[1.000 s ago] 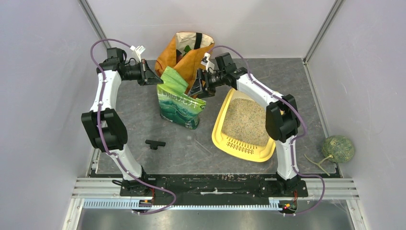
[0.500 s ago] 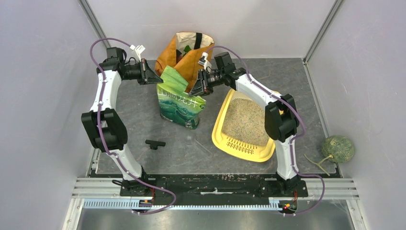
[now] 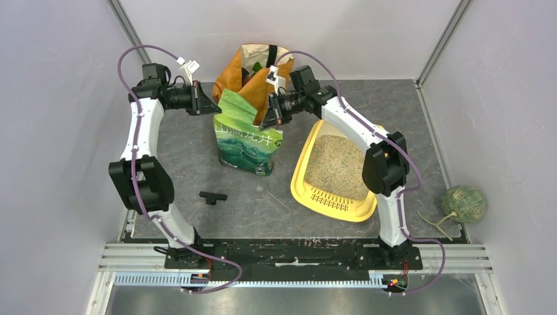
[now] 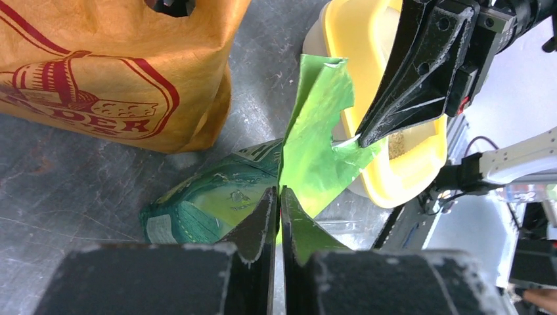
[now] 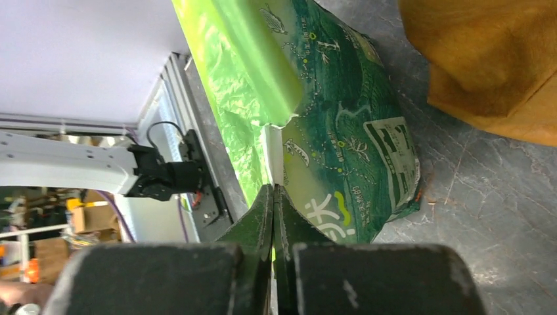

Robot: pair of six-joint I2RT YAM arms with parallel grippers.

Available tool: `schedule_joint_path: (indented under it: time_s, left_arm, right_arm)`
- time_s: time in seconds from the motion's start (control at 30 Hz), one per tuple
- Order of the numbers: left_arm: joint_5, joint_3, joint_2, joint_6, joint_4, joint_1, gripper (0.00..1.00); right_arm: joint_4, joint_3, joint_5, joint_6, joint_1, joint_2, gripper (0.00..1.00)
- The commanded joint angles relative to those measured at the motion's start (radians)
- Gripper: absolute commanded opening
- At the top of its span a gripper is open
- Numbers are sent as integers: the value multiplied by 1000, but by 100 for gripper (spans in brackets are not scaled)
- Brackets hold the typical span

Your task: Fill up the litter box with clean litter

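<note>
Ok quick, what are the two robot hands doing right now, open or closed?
Left gripper: shut on the green litter bag.
Right gripper: shut on it too.

We see the green litter bag (image 3: 248, 141) as thin glossy plastic film, much crinkled. The orange shopping bag (image 4: 111, 72) looks matt and paper-like, with creases. The litter box (image 3: 299, 180) is smooth yellow plastic with a light shine, and the clean litter (image 3: 336, 165) in it is dull and grainy. The left tool (image 4: 279, 193) and the right tool (image 5: 272, 190) look like matt black plastic. The counter (image 3: 197, 164) is dark grey, matt and scratched.
</note>
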Motion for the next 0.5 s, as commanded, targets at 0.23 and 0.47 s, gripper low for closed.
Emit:
schedule_joint_path:
  time_s: [0.23, 0.47]
  left_arm:
    - [127, -8, -98, 328, -107, -4, 2]
    - [174, -2, -92, 350, -108, -1, 2]
  right_arm:
    - [-28, 50, 115, -236, 32, -105, 57]
    - [92, 45, 164, -268, 24, -102, 82]
